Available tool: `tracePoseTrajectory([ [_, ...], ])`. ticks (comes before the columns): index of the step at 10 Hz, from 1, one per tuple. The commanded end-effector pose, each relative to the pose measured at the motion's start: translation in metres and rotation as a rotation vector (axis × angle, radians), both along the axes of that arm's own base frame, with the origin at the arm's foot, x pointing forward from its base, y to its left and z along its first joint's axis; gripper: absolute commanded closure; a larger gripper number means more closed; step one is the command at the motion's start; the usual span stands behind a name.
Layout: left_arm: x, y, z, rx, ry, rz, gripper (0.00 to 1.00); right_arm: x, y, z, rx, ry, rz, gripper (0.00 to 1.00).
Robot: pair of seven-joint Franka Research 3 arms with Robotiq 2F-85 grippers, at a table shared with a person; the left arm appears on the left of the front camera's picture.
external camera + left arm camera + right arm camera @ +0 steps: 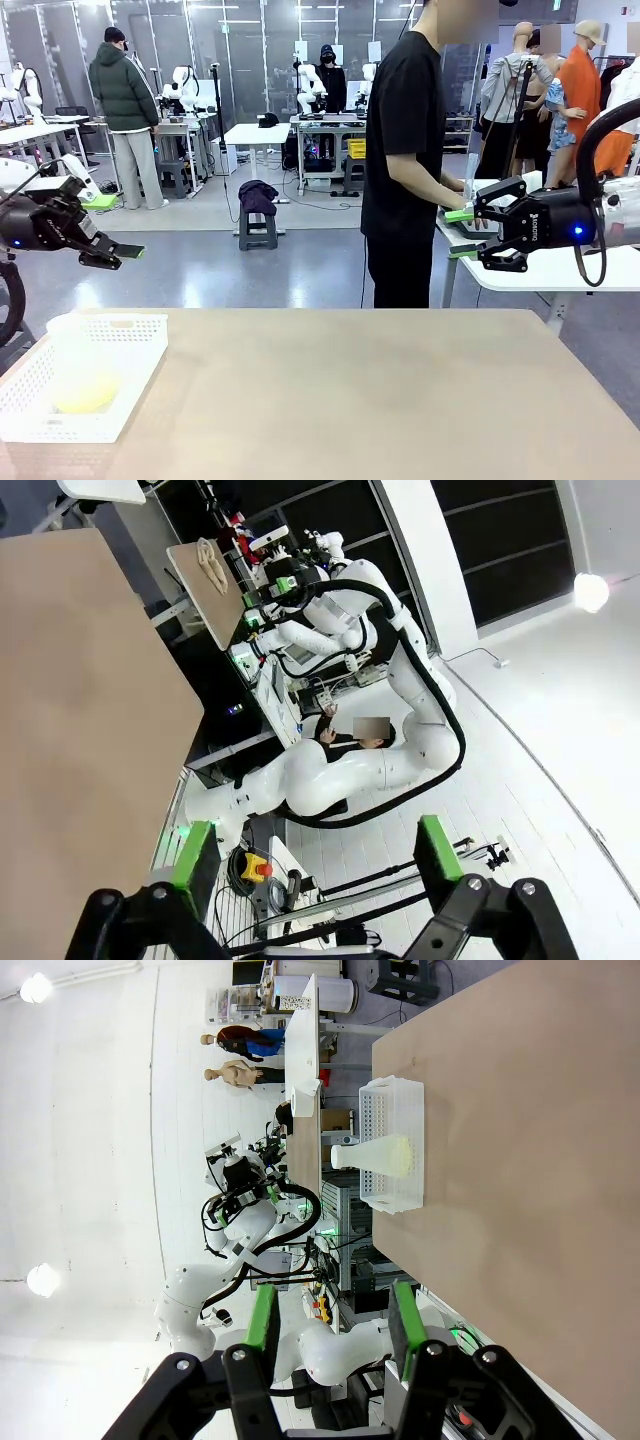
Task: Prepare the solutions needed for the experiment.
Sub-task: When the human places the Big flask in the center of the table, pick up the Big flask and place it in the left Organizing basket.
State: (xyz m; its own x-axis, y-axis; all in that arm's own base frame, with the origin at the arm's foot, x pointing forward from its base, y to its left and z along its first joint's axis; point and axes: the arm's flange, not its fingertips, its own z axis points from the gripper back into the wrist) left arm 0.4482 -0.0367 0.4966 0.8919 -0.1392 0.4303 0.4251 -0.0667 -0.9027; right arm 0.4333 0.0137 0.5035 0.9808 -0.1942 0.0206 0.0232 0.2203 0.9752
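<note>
A frosted conical flask (78,365) stands in a white mesh basket (130,345) at the table's left edge. The solutions (86,392) show as pale yellow-green liquid in its bottom. My left gripper (122,256) hangs open above and behind the basket, well apart from it. At the right, my right gripper (465,235) hovers high over the table's far edge, jaws apart and empty. In the right wrist view the flask (385,1155) and basket (392,1100) lie far beyond my right gripper (333,1325). My left gripper (316,860) has nothing between its green pads.
A person in a black shirt (405,130) stands at the far side, turned to a white side table (560,265), hands close to my right gripper. The tan tabletop (350,400) stretches bare to the right of the basket.
</note>
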Motion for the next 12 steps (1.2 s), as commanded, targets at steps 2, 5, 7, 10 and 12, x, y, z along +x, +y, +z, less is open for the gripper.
tracePoseTrajectory([
  [2,-0.0021,0.001,0.0012,0.006,-0.002,-0.002,0.0,-0.0004,0.0003,0.0013,0.006,-0.004,0.001,0.43],
  [5,-0.0021,0.001,0.0012,0.006,-0.002,-0.002,0.0,-0.0004,0.0003,0.0013,0.006,-0.004,0.001,0.43],
  [7,-0.0021,0.001,0.0012,0.006,-0.002,-0.002,0.0,-0.0004,0.0003,0.0013,0.006,-0.004,0.001,0.43],
  [10,-0.0021,0.001,0.0012,0.006,-0.002,-0.002,0.0,-0.0004,0.0003,0.0013,0.006,-0.004,0.001,0.43],
  [12,-0.0021,0.001,0.0012,0.006,-0.002,-0.002,0.0,-0.0004,0.0003,0.0013,0.006,-0.004,0.001,0.43],
])
